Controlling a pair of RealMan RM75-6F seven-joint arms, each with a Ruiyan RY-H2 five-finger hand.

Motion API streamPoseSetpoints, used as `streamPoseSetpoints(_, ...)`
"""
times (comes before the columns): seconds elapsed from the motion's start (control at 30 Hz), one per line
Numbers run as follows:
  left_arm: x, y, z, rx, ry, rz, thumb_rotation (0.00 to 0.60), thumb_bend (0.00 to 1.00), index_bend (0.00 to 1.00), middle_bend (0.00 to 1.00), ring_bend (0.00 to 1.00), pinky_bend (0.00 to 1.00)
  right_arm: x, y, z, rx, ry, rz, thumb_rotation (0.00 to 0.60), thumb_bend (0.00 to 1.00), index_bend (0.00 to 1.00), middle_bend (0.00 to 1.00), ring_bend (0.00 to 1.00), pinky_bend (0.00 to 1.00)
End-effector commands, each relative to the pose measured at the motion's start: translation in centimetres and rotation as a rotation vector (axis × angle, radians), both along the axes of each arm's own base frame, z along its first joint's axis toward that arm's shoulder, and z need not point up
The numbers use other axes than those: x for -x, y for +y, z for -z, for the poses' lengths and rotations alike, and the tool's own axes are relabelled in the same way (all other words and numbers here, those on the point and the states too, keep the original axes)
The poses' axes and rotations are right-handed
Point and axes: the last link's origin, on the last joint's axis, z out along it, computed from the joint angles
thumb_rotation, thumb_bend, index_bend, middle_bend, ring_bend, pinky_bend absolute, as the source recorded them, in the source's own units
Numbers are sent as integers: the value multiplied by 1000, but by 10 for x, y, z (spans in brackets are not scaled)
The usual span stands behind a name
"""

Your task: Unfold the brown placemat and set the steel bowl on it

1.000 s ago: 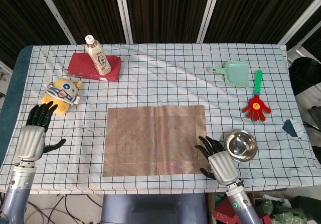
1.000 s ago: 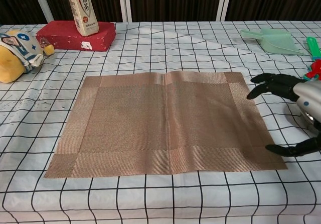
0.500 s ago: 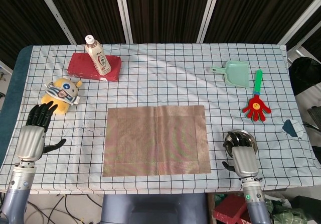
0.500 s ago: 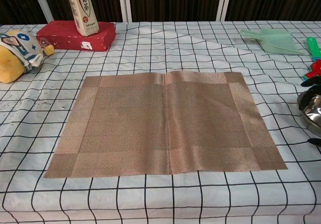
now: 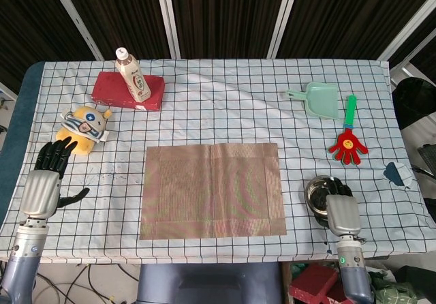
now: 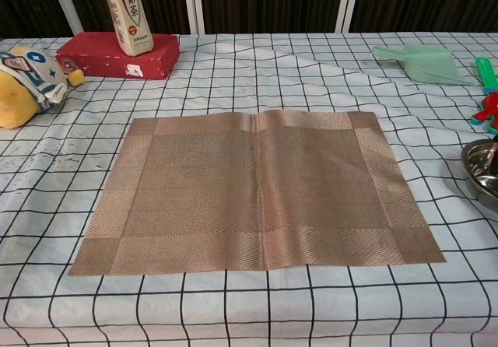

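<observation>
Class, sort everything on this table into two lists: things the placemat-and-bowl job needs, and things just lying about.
Needed: brown placemat, steel bowl, right hand.

Lying about: bottle, red box, yellow plush toy, green dustpan, hand-shaped toy clapper.

A brown woven placemat lies on a white black-checked desk cloth beside a red box, green dustpan and yellow toy.

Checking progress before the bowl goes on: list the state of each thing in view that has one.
brown placemat: unfolded, flat on the table.
steel bowl: upright, empty, off the mat to its right.
right hand: over the bowl's near rim; grip unclear.
left hand: open, holding nothing.
bottle: upright on the red box, capped.
</observation>
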Motion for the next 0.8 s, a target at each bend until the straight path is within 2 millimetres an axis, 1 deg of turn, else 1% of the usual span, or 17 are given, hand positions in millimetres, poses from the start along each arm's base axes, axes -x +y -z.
streamPoseSetpoints(0.03,0,0,0,0,0,0,600,23,60,21,3,11,4,-1,1,-5,21,14,600,205,422,162,95,188)
streamPoseSetpoints(0.1,0,0,0,-1,0,0,600,23,60,21,2,11,7,-2,2,-13,31,30,600,232,437,182,111,202)
streamPoseSetpoints(0.27,0,0,0,0,-1,-1,600,24,60,21,2,11,9,-3,3,-26,42,35,600,367,535,323,217,273)
streamPoseSetpoints(0.47,0,0,0,2,-1,-1,600,23,61,22,3,11,2,-2,6,-63,23,8,600,533,630,398,255,302)
streamPoseSetpoints(0.57,0,0,0,2,-4,-2,600,23,61,22,3,11,-5,-2,6,-68,4,-27,600,578,661,423,274,316)
streamPoseSetpoints(0.8,0,0,-1,3,-7,-2,600,24,61,23,3,11,-28,-4,4,-53,-64,-146,600,601,696,457,307,351)
